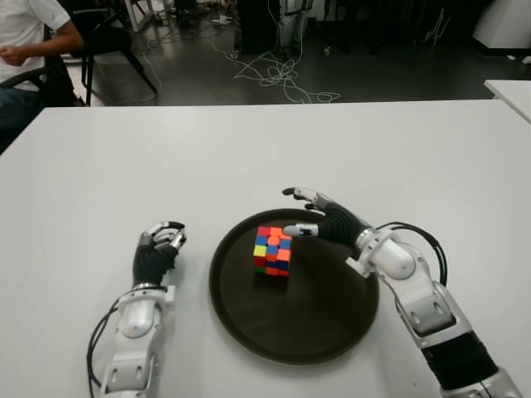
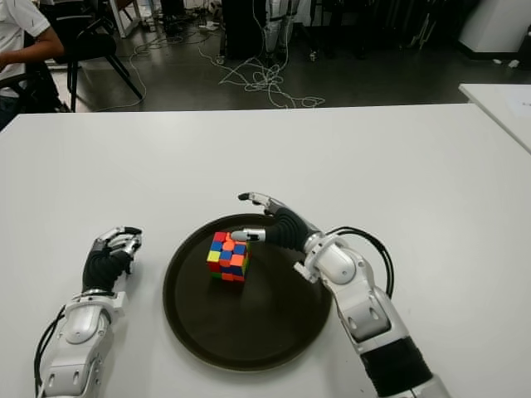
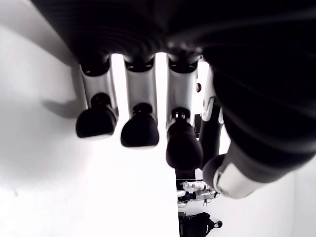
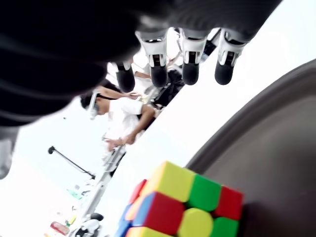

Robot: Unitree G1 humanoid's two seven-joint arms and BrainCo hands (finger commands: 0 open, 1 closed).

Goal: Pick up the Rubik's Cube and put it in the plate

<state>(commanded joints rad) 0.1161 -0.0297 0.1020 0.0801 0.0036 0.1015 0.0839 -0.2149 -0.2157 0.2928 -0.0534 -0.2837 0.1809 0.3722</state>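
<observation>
The Rubik's Cube [image 1: 273, 250] stands inside the dark round plate [image 1: 315, 323], a little left of the plate's middle, and shows close up in the right wrist view [image 4: 180, 205]. My right hand [image 1: 303, 211] hovers just right of the cube over the plate's far rim, fingers spread and holding nothing, apart from the cube. My left hand [image 1: 160, 245] shows to the left of the plate over the white table [image 1: 249, 157], fingers curled with nothing in them.
A person [image 1: 25, 41] sits on a chair beyond the table's far left corner. Cables [image 1: 278, 75] lie on the floor behind the table. A second white table's corner [image 1: 510, 91] shows at the far right.
</observation>
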